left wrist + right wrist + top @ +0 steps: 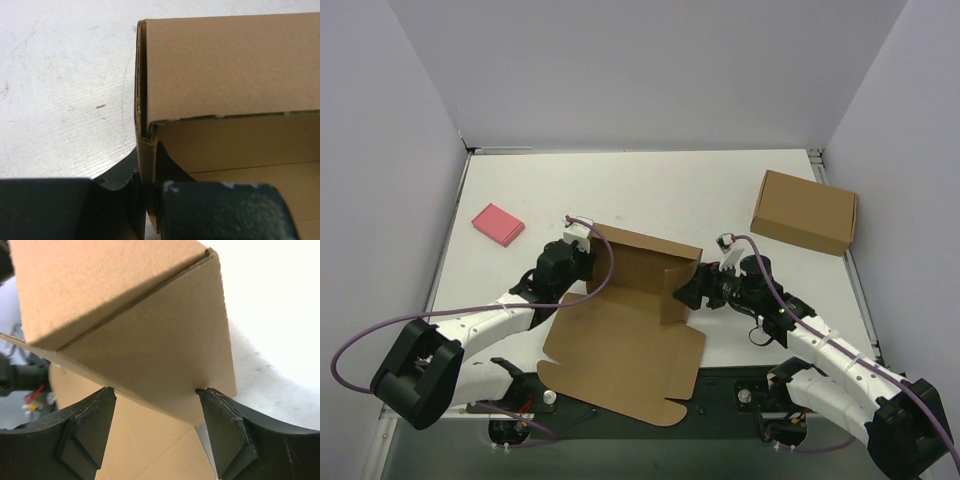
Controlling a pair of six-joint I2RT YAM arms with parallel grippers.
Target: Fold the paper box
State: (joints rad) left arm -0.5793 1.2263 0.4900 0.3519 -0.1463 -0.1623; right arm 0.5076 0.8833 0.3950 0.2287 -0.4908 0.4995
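Observation:
The paper box (625, 330) is brown die-cut cardboard, half formed: its back and side walls stand up and a large flat flap lies toward the near edge. My left gripper (582, 258) is shut on the box's left side wall (145, 165), one finger inside and one outside. My right gripper (692, 290) is open at the box's right side wall (165, 355), its fingertips (207, 397) touching or nearly touching the wall's outer face, with nothing held.
A second brown cardboard box (805, 212), fully formed, stands at the back right. A small pink flat block (498, 224) lies at the left. The white table (650, 190) is walled in on three sides.

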